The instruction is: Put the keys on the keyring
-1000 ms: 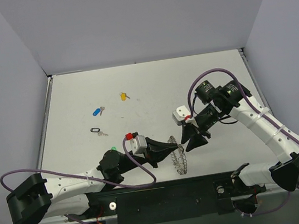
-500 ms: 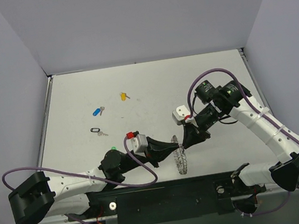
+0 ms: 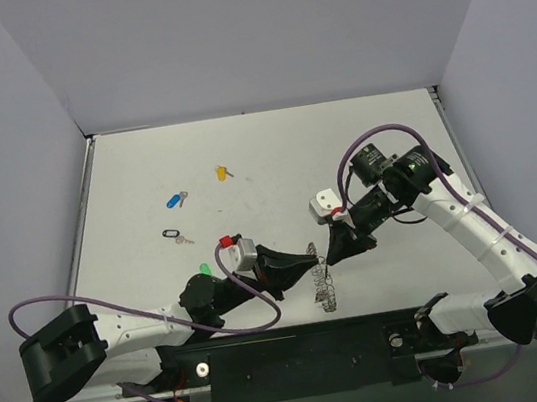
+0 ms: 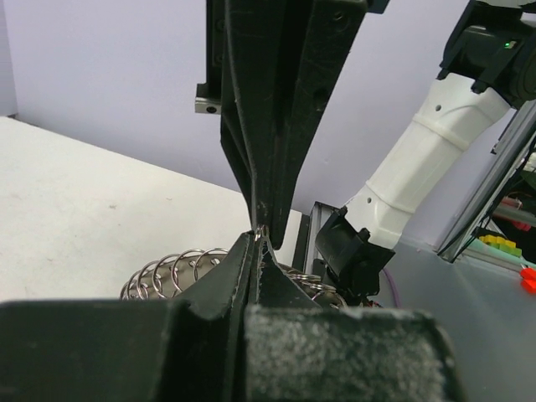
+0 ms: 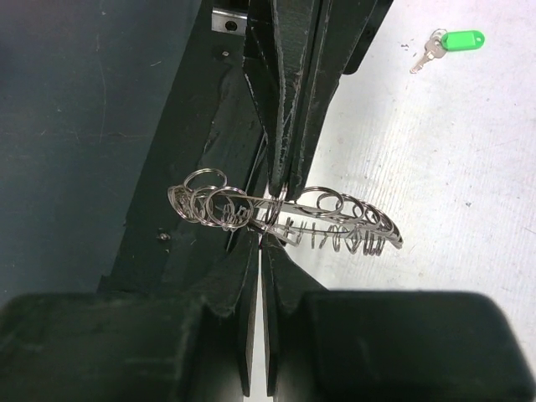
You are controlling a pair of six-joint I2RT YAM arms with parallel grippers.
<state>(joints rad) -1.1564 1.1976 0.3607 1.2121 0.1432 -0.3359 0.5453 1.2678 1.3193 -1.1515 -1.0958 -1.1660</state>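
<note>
Pale grey desk (image 3: 360, 137), matte and lightly specked. Lavender walls (image 3: 253, 31) close it in on three sides, and a black rail (image 3: 301, 353) runs along the near edge.

The keyring (image 3: 323, 282), a silvery wire coil, is at 5 o'clock from desk centre, close to the rail. Left fingers (image 3: 294, 269) are clamped on its wire, reaching in from 9 o'clock. Right fingers (image 3: 340, 246) are closed too, their tips on the same stretch of wire from 1 o'clock. In both wrist views the two pairs of tips meet nose to nose at the coil.

In the right wrist view the keyring spans the desk's near edge, one end seen against the rail. Can't tell whether any loop touches the desk.

Keys lie flat, well apart from the keyring:
- yellow key (image 3: 223, 172) at 11 o'clock
- blue key (image 3: 176, 200) at 10 o'clock
- black key (image 3: 174, 234) at 9 o'clock
- green key (image 3: 204, 268) at 8 o'clock, just beside the left arm (image 3: 136, 328)

From above the green key is only a speck, but its tag and blade are clear in the right wrist view. I can make out only one black key.

In the left wrist view its own blurred fingers fill the bottom, and only part of the coil shows behind them. Key blades are too small to read from above.
</note>
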